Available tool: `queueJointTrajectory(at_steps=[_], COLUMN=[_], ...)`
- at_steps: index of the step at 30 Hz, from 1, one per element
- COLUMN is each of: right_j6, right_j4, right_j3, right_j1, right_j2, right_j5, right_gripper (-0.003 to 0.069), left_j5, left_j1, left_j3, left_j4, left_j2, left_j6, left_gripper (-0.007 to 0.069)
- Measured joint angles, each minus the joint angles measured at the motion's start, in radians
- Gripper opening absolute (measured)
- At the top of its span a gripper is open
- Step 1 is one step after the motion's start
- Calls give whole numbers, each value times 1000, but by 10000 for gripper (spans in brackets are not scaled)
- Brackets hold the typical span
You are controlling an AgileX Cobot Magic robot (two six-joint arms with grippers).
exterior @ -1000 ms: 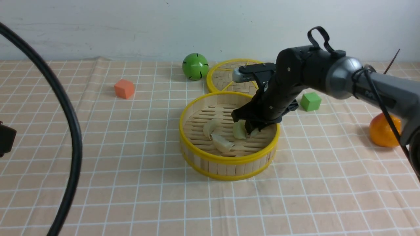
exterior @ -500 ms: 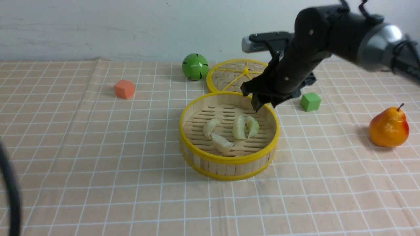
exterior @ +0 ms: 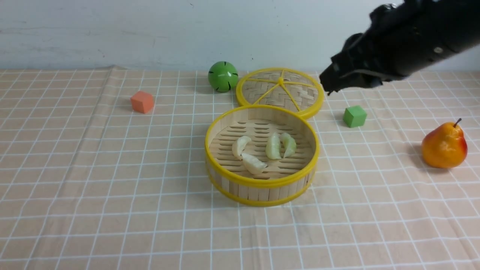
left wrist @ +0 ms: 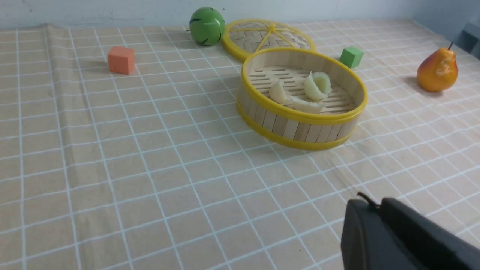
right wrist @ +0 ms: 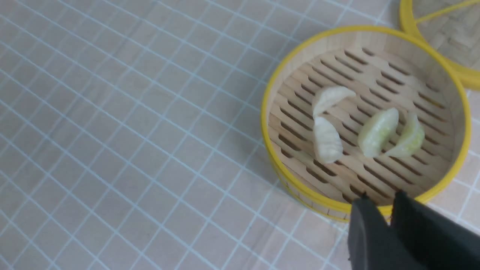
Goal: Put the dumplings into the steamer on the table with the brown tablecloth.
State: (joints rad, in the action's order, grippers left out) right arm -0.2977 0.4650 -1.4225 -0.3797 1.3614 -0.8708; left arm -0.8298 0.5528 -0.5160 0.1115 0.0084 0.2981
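Four pale dumplings [exterior: 273,146] lie on the slatted floor of the round bamboo steamer [exterior: 262,183], which stands mid-table on the light brown checked tablecloth [exterior: 131,168]. My right gripper [exterior: 325,85] is raised high to the right of and behind the steamer, empty, with its jaws a little apart. In the right wrist view its tips [right wrist: 380,195] hover over the steamer's rim [right wrist: 263,108], with the dumplings [right wrist: 377,132] beyond. My left gripper [left wrist: 375,202] is shut and empty, well away from the steamer [left wrist: 300,116] and its dumplings [left wrist: 317,85]; it does not show in the front view.
The flat woven lid [exterior: 279,88] lies just behind the steamer, touching it. A green ball [exterior: 222,76] sits to the lid's left, an orange cube [exterior: 142,101] further left, a green cube [exterior: 354,116] to the right, and a pear [exterior: 444,146] at far right.
My right gripper let the last dumpling go in the steamer, then rose and drew back to the upper right. The left arm's cable left the front view.
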Motion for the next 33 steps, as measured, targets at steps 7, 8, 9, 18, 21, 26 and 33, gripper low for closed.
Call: queueJointTrajectory(at_steps=[7,8,9,18,21,26,33], right_j6=[-219,-270,-292,-350,-350,-356,-364], right_j4=[168,208,227,279,280,284,284], right_j3=[375,464,499,679,681,681,681], right_j1=[0,0,0,0,0,0,0], right_j2=[-357,-443,-492,-729,-742,-743,-743], right_j5=[257,306,323,398,390,360,322], right_gripper=[38,37,37,39,42,48,56], left_j5=[9,13,15,23,24,24,24], left_j1=[0,0,0,0,0,0,0], left_j3=[66,78,79,79,79,79,79], left_j4=[-7,-7,-7,-8,-8,-8,-8], left_j2=[-21,-21,-21,-21,-21,-21,-21], left_j6=[42,45,45,45,45,45,45], left_gripper=[52,54,55,69,73,76,84])
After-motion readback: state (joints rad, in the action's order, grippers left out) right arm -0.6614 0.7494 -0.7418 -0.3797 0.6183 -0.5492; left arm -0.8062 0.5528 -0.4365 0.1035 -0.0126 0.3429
